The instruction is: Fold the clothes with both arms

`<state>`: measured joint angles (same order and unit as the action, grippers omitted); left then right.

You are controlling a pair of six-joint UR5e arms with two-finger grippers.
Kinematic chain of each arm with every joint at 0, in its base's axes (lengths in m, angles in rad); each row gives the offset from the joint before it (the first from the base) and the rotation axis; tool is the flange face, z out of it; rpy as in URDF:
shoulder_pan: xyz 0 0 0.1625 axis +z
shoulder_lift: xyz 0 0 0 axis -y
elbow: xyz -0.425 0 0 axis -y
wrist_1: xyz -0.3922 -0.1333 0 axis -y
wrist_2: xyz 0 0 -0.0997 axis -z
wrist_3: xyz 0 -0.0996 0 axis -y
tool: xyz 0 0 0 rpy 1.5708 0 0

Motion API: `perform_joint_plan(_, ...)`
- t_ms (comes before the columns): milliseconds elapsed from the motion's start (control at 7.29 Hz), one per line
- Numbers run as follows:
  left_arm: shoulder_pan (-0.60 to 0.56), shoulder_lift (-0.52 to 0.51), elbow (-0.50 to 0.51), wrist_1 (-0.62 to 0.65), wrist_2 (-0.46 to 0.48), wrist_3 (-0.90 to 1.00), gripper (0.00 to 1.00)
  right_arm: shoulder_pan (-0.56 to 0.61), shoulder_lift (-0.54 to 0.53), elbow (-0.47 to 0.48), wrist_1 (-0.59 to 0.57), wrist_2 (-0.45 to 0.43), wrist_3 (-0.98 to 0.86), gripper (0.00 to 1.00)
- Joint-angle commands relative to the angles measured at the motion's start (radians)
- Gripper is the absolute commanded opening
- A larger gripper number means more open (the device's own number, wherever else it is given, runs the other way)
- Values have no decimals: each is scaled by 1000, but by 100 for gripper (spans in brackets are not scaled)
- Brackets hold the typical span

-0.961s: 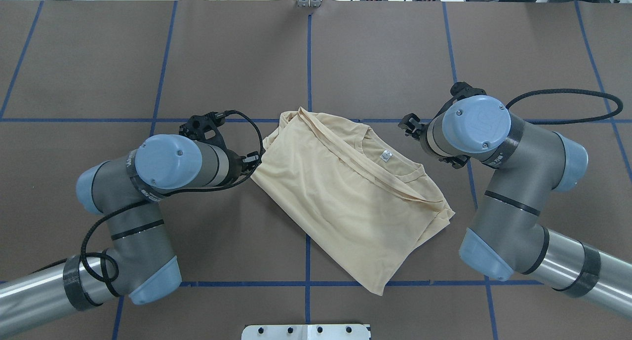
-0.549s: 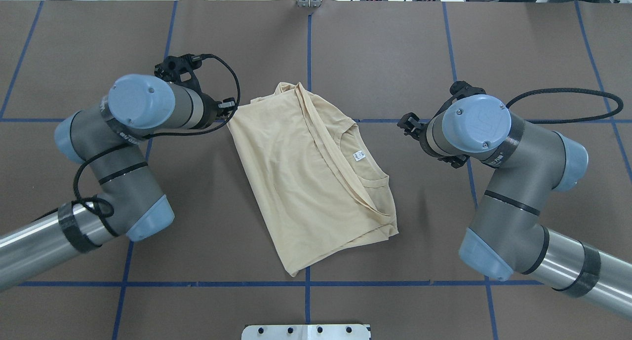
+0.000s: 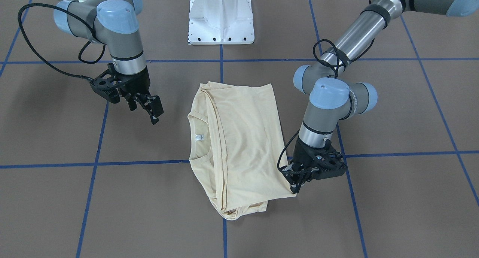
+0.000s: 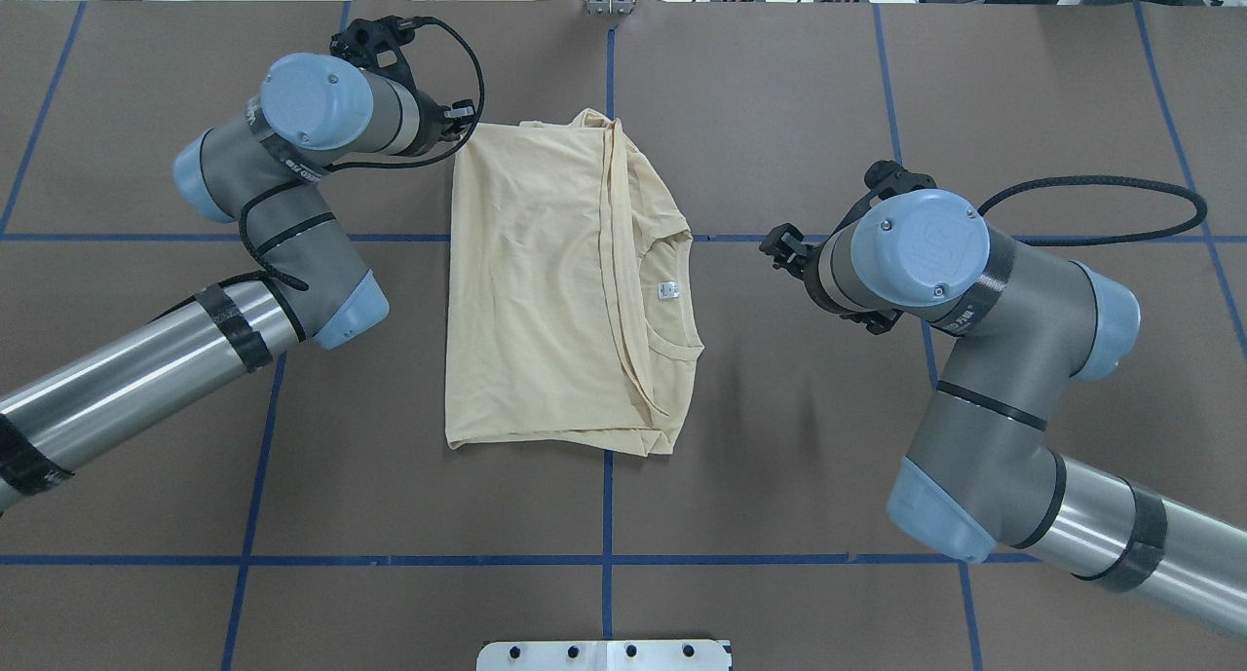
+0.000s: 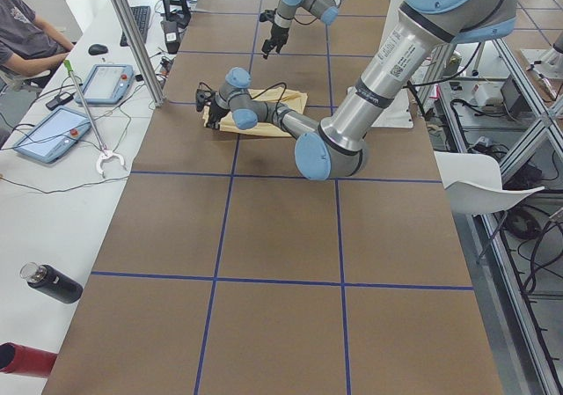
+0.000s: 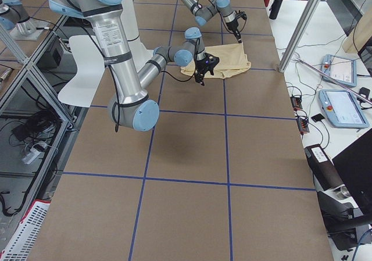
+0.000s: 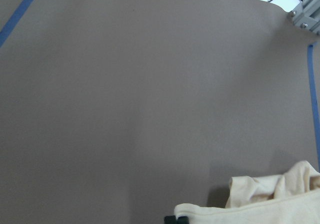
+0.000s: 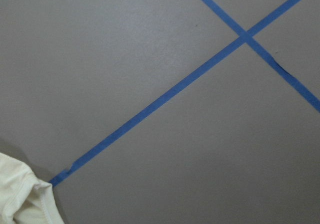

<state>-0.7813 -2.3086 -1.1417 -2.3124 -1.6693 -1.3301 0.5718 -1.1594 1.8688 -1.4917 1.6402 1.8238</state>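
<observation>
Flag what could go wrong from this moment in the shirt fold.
1. The left gripper pinches only one corner of the folded T-shirt. A pull from there may peel the layers apart or skew the stack.
2. The right gripper hangs clear of the cloth, so nothing pins the opposite side and the whole shirt could slide.
3. The edges at the pinched end look bunched and uneven. Another fold would probably lock that in.

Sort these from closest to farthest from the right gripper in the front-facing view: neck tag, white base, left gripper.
1. neck tag, on the T-shirt, on the side toward the right gripper
2. white base, at the view's top
3. left gripper, across the T-shirt at its far corner
</observation>
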Motion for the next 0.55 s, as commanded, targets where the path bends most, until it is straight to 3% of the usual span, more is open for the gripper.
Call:
perform_joint_plan(0, -13, -9, 11, -9, -7, 17, 41, -53, 47, 0, 1, -10, 3, 100)
perform_joint_plan(412, -24, 114, -172, 2, -110, 25, 39, -168, 102, 1, 1, -64, 87, 100)
